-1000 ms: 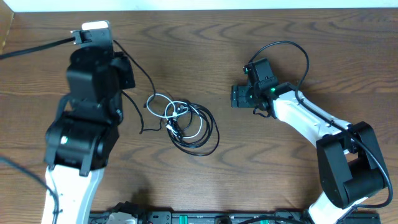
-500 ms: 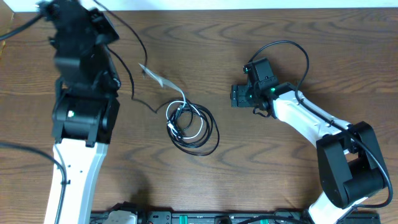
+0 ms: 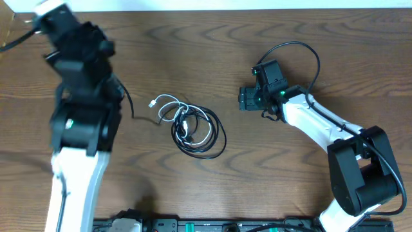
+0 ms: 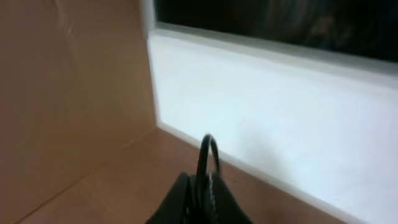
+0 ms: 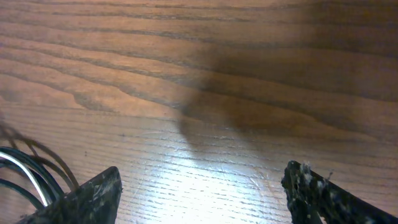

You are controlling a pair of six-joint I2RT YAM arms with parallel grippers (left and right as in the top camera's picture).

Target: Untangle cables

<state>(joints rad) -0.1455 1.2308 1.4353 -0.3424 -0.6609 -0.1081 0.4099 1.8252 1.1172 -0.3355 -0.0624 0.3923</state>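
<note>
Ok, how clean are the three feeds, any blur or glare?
Overhead: sharp on the cables, but the left arm is smeared. Left wrist: soft all over, black cable loop in the left hand roughly readable. Right wrist: bright glare on the table between the fingers of the right hand, dark shadow above.

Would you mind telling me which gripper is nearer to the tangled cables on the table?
Right. The right gripper hangs open just right of the tangled cables, low over the table. The left gripper, shut on a black cable, is far off at the back-left edge.
</note>
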